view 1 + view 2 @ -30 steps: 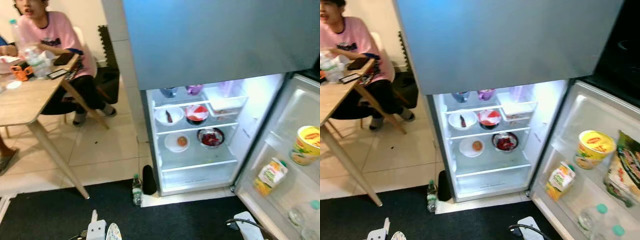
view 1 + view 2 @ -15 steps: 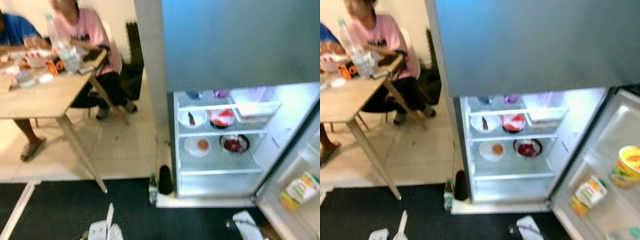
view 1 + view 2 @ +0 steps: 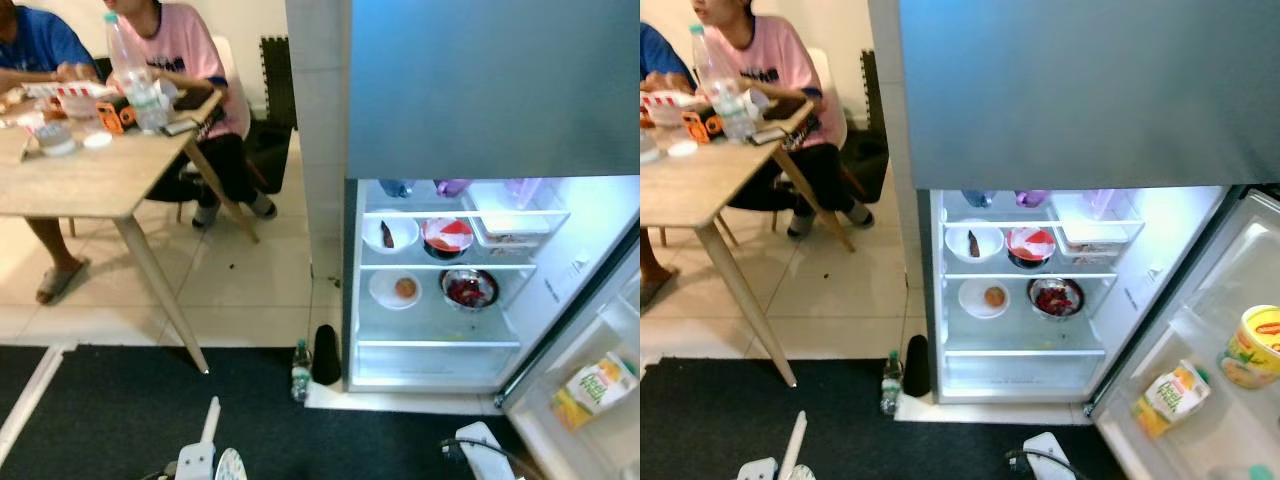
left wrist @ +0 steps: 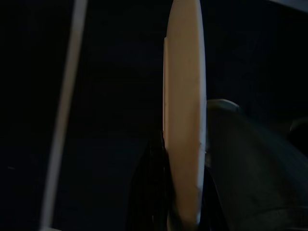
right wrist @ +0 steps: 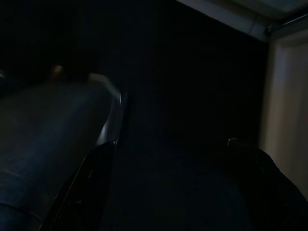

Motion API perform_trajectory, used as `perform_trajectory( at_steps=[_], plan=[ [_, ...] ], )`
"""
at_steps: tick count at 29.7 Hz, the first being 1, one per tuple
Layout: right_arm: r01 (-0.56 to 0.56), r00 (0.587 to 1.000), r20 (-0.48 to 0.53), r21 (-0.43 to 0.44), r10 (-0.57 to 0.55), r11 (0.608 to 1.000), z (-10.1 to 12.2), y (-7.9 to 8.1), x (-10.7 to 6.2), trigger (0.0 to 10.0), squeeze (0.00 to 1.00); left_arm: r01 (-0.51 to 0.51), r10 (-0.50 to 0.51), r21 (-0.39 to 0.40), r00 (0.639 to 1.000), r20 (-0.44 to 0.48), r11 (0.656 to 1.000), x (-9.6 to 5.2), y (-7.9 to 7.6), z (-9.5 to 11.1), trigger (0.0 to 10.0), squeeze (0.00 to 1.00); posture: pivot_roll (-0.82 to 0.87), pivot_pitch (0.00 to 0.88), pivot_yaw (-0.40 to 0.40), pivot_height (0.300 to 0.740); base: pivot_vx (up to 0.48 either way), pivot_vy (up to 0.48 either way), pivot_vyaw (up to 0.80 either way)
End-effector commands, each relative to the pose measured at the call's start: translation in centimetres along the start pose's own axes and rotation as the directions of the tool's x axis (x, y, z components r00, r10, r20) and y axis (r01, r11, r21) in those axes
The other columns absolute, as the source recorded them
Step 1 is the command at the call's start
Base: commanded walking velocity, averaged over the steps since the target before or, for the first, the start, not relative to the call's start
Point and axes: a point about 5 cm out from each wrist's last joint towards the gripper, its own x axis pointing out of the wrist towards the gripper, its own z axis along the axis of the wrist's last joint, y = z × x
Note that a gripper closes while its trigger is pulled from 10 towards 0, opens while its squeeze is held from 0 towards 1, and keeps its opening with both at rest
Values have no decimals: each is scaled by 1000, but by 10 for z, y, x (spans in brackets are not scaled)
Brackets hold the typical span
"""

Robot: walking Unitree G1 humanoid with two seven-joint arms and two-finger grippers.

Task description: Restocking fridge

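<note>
It was a home kitchen-dining area: an open grey fridge (image 3: 1070,90) stocked with bowls stood on pale floor tiles (image 3: 840,290) beside a wooden dining table (image 3: 80,180) where people sat.

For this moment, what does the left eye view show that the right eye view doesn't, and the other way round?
Left eye view: the blue-shirted person's torso at the wooden table. Right eye view: a yellow tub on the fridge door shelf. Both: the open fridge, a red-filled bowl inside, the juice carton and a bottle on the floor.
</note>
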Motion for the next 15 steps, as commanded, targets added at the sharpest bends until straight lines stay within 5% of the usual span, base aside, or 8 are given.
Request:
perform_trajectory(
  at_steps=[1,13,15],
  plan=[
    [12,1000,15,-13,-11,1000,6,-3,0,10000,0,-10,10,-16,1000,-4,1000,-1,4,-2,10000,0,-21,0,37,740,0,0,0],
    [7,1000,5,-36,-7,999,5,-1,0,10000,0,14,-14,-15,1000,6,1000,-1,2,0,10000,0,-21,0,39,740,0,0,0],
    [6,1000,5,-39,-6,999,5,-1,0,10000,0,18,-18,-15,1000,6,1000,-1,2,0,10000,0,-20,0,40,740,0,-472,0]
  ],
)
